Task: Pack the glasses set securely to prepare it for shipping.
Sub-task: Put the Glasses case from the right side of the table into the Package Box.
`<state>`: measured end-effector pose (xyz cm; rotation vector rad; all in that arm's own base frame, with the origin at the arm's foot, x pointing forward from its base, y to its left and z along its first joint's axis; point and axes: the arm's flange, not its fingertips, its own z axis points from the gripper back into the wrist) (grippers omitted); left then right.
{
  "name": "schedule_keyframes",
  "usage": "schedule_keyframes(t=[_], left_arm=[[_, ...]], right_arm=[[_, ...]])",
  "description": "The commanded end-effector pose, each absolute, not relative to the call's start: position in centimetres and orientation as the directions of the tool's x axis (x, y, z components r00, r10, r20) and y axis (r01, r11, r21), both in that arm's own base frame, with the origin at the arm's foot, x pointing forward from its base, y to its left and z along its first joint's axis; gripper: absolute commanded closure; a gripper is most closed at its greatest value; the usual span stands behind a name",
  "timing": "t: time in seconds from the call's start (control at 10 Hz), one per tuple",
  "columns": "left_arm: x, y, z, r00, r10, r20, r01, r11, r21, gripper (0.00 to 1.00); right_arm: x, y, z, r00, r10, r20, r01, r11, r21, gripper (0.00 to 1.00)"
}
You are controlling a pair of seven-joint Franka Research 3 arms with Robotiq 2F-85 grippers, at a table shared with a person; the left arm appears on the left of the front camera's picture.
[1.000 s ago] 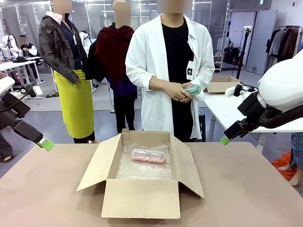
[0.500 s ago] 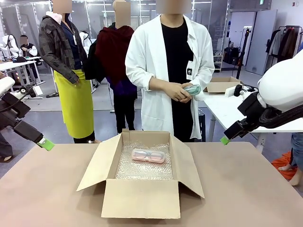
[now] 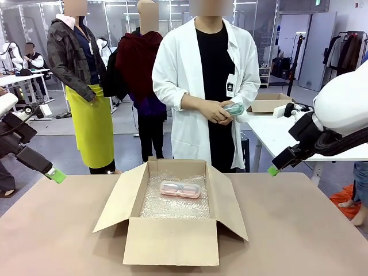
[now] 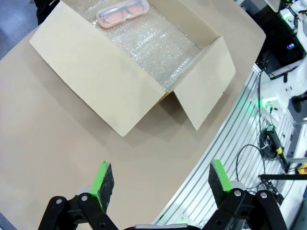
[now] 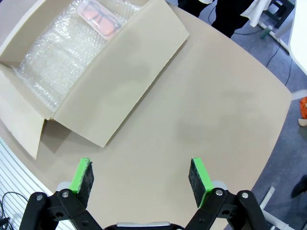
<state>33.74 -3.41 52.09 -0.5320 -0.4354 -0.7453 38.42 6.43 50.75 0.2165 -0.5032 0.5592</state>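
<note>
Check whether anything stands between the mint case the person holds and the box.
Nothing visible stands between the mint case and the box. Its flaps are open, and the pink case inside leaves bubble wrap bare.

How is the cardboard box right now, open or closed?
Open: the box has its flaps spread outward, and the pink case lies on bubble wrap inside.

The left gripper (image 4: 160, 172) is black; its fingers (image 4: 106, 184) carry bright green pads (image 4: 216, 173); round silver screws (image 4: 84, 197) sit in the linkage beneath each pad; the right gripper (image 5: 141, 172) matches it; behind that claw, the right arm (image 3: 345, 103) is a smooth white shell; the person (image 3: 214, 63) wears a long-sleeved white lab coat (image 3: 178, 75) over a black top, with a small black tag (image 3: 229, 87) on the chest.
</note>
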Motion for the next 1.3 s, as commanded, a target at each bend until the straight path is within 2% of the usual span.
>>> schedule_keyframes(t=[0.0, 1.2], left_arm=[[33.71, -3.17, 52.13, 0.643, -0.519, 0.563, 0.746, 0.590, -0.309, 0.00], [33.71, -3.17, 52.13, 0.643, -0.519, 0.563, 0.746, 0.590, -0.309, 0.00]], right_arm=[[38.60, 6.63, 50.98, 0.744, 0.442, 0.501, -0.544, 0.836, 0.071, 0.00], [38.60, 6.63, 50.98, 0.744, 0.442, 0.501, -0.544, 0.836, 0.071, 0.00]])
